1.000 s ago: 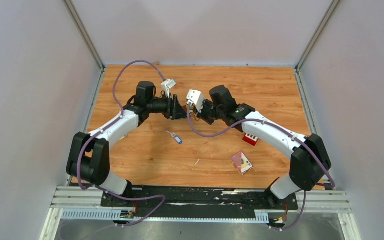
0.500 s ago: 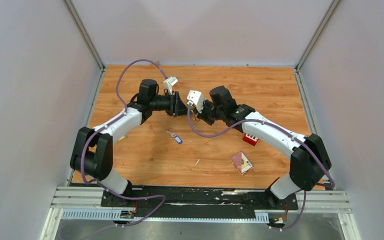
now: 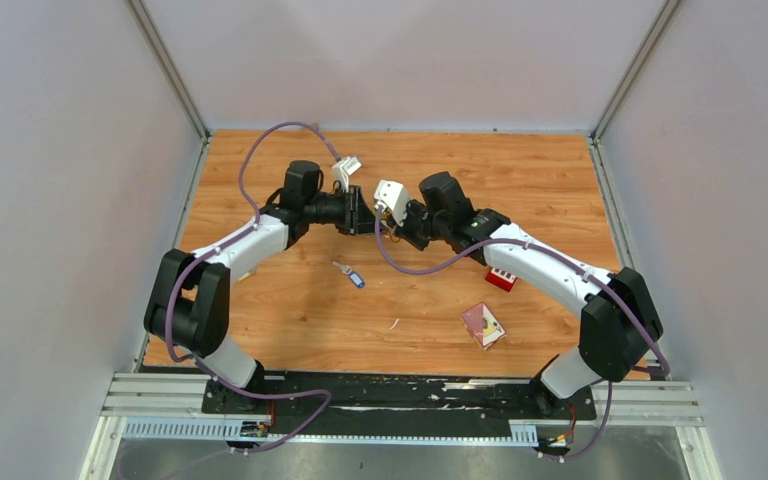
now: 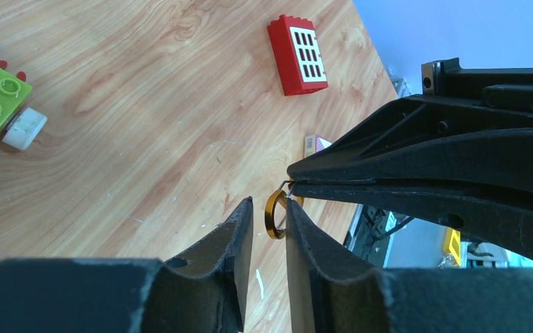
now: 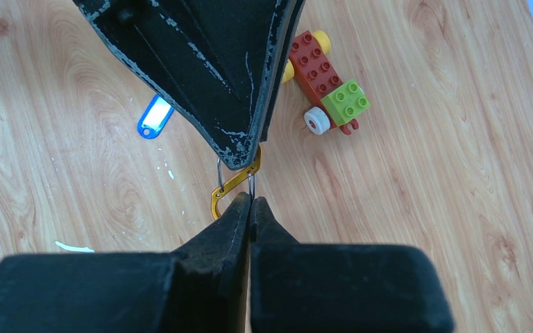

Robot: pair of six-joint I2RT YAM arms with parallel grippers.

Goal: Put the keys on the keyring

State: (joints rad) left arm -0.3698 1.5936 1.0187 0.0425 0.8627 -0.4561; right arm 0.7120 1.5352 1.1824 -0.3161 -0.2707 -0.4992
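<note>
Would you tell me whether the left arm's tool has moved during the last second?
Yes. The left tool has shifted rightward, closer to the right tool holding the small gold wire keyring, judged against the blue-headed metal key, which stays put.

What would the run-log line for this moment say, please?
right hand: shut on keyring | left hand: straddling keyring, grip unclear | blue key: lying on table

The left arm (image 3: pixel 245 245) and right arm (image 3: pixel 540 262) extend toward the bench (image 3: pixel 560 180) centre, tips almost meeting. Left gripper (image 4: pixel 269 208): fingers (image 4: pixel 236 243) narrowly parted. Right gripper (image 5: pixel 251 200): fingers pressed together.
</note>
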